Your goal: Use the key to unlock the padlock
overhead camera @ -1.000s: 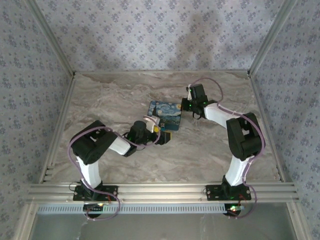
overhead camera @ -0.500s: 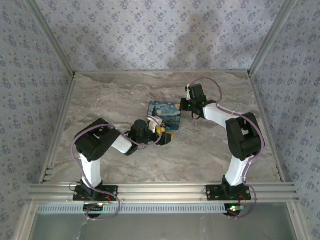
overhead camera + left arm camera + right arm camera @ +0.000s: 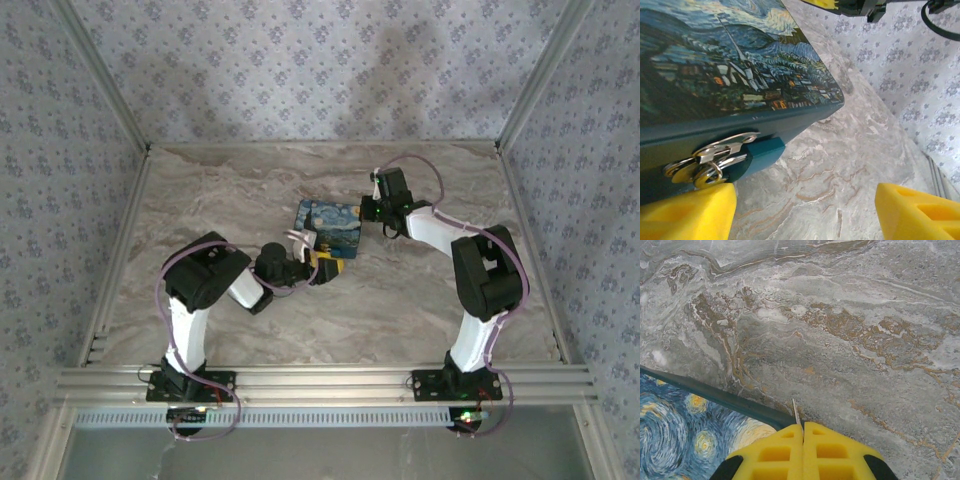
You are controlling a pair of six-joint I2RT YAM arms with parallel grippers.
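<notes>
A dark teal box (image 3: 330, 224) printed with a starry-night painting lies mid-table. On its front wall a silver hasp (image 3: 722, 145) carries the teal padlock (image 3: 757, 154), whose silver shackle (image 3: 694, 172) sits just above my left finger (image 3: 687, 210). My left gripper (image 3: 326, 264) (image 3: 805, 212) is open at the box's near corner, with bare marble between its yellow fingers. My right gripper (image 3: 372, 211) (image 3: 803, 428) hovers at the box's far right corner, shut on the key; only a thin metal blade tip (image 3: 796, 414) sticks out between the pads.
The marble table (image 3: 420, 290) is fenced by patterned walls (image 3: 300, 70) on three sides and an aluminium rail (image 3: 320, 380) at the near edge. Open floor lies to the right of the box (image 3: 850, 150).
The left arm's elbow and shoulder have swung to the right while its gripper stayed at the box's near corner. The right gripper has held nearly still.
</notes>
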